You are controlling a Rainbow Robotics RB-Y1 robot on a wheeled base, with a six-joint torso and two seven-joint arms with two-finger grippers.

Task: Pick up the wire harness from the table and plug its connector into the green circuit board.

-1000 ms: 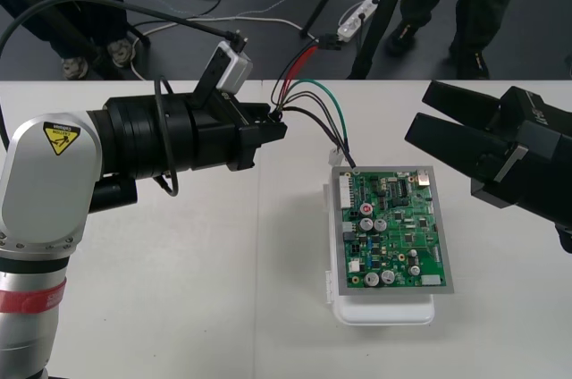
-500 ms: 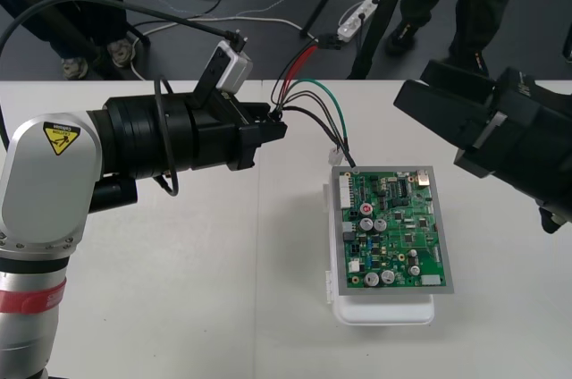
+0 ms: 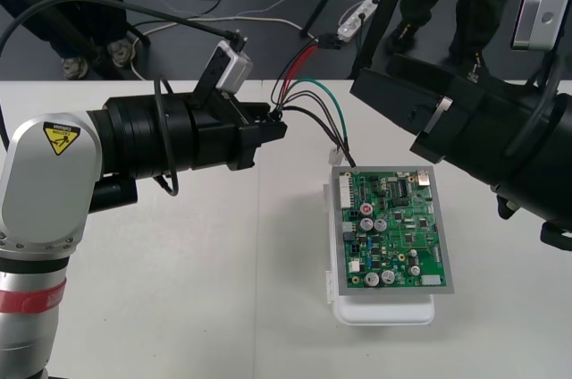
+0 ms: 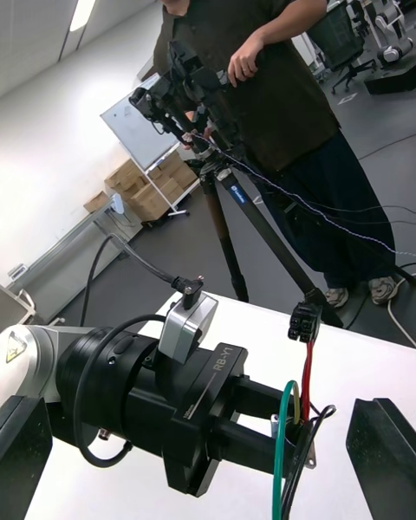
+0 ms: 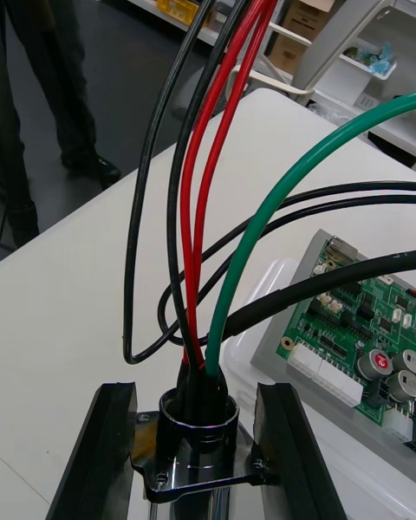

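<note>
Right pincer (image 3: 384, 115) swung nearer, wide; left pincer (image 3: 277, 127) clamps harness (image 3: 313, 106) by its metal socket (image 5: 201, 464).

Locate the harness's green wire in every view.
Front view: green wire arcs from the left gripper toward the circuit board.
Right wrist view: it loops beside the red wires at the left gripper.
Left wrist view: it rises from the socket between the fingers.
Shared landmark: the left gripper.

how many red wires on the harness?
2. Both red wires rise side by side from the socket clamped in the left gripper, beside the green wire; others may be hidden.
</note>
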